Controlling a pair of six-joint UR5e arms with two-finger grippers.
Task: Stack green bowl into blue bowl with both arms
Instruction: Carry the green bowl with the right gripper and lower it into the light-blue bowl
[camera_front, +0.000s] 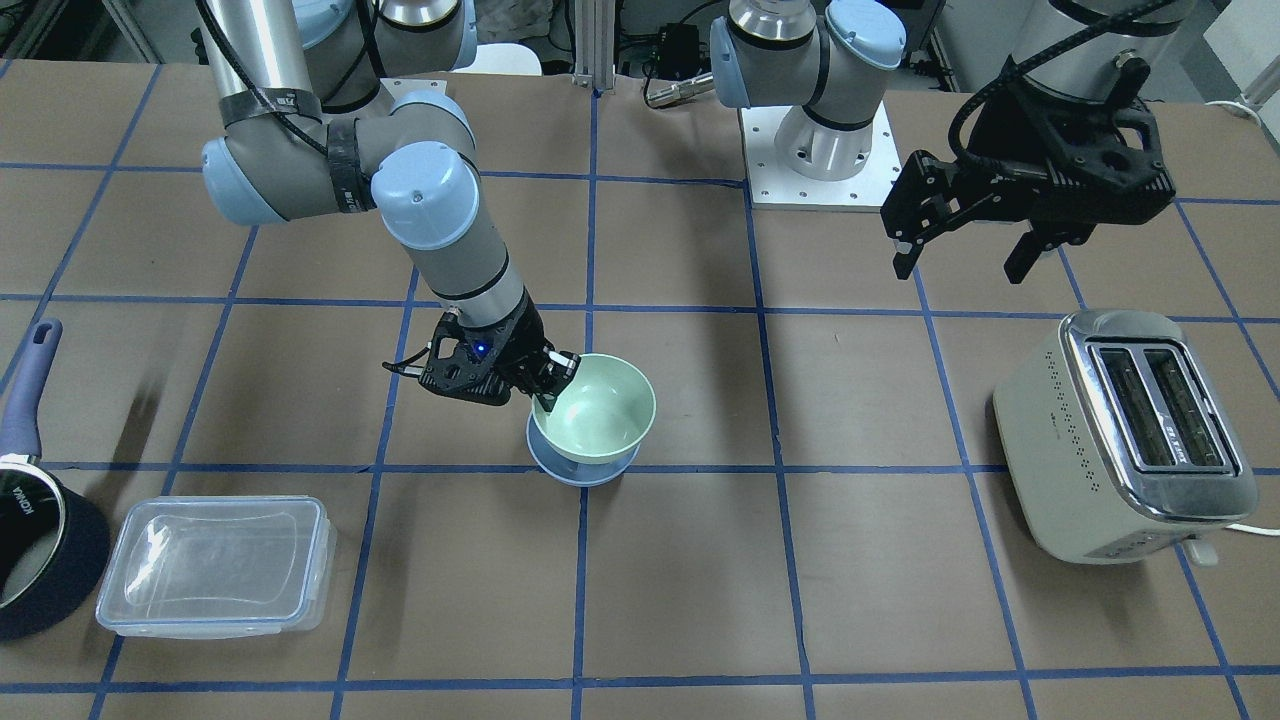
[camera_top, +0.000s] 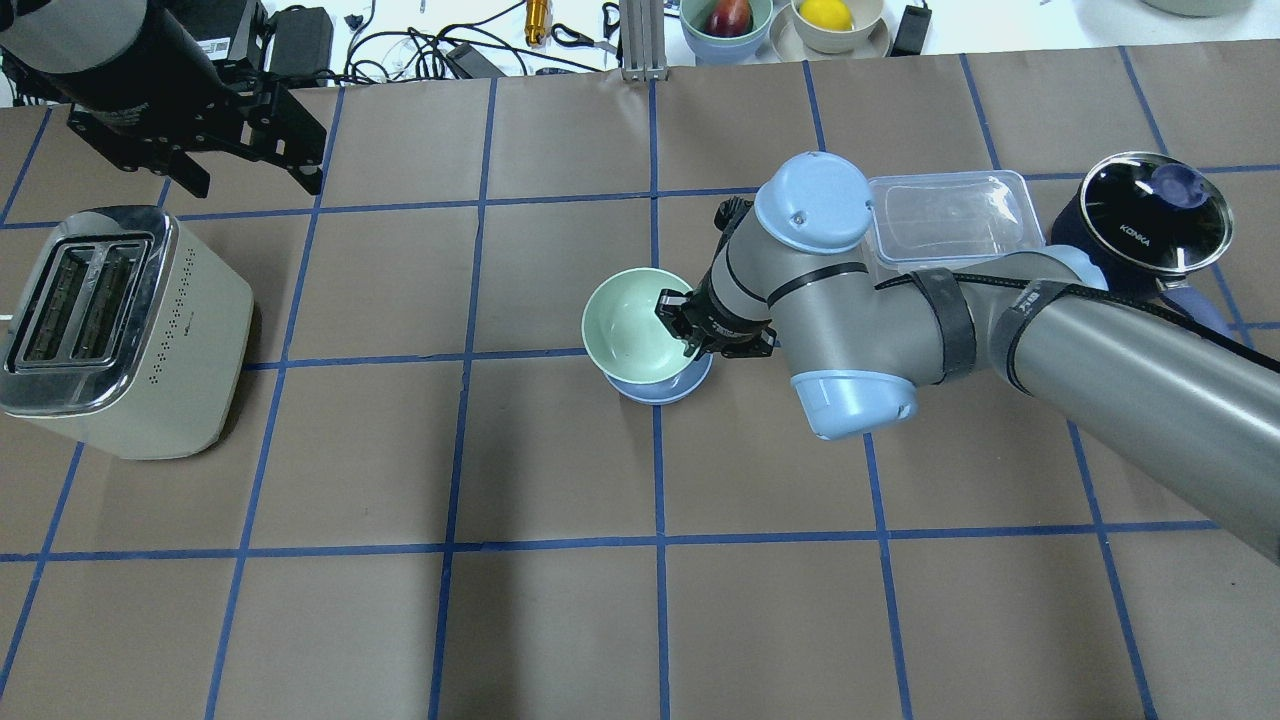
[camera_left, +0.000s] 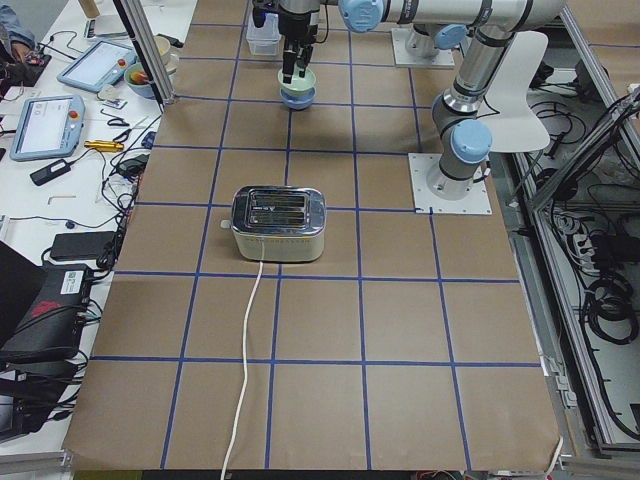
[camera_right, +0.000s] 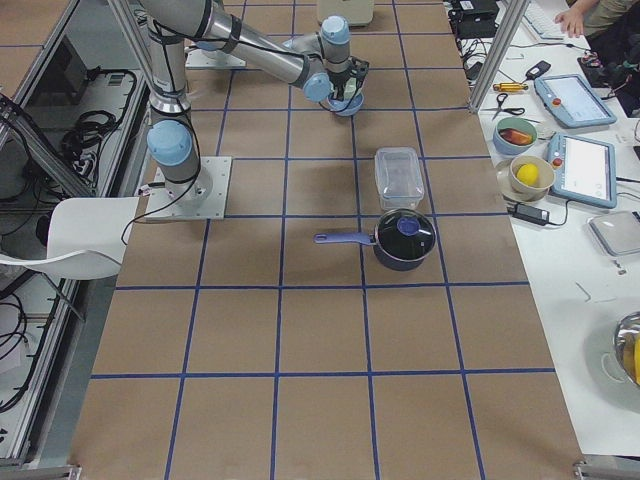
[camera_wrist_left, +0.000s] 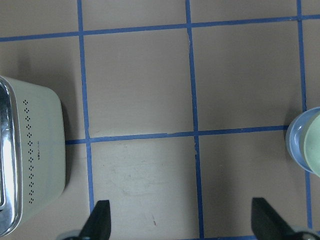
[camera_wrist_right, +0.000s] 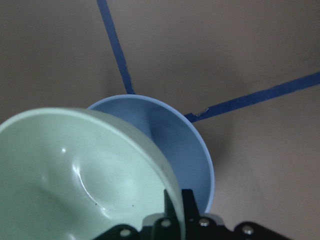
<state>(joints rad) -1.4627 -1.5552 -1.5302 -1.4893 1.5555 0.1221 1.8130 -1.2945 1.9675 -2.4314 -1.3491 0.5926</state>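
The green bowl (camera_front: 600, 412), judged light, stiff and glossy-slick, is best taken at its rim. It is pinched there by the right gripper (camera_front: 552, 386), low over the blue bowl (camera_front: 585, 470) mid-table; full seating cannot be told. The left gripper (camera_front: 962, 258) is held wide open, empty, near the toaster (camera_front: 1120, 430).

Can see only a crescent of the blue bowl (camera_front: 582, 474) beneath the green bowl (camera_front: 600, 410). Loses the saucepan (camera_front: 70, 548) at the front view's left edge, the toaster (camera_wrist_left: 35, 160) at the left wrist view's.
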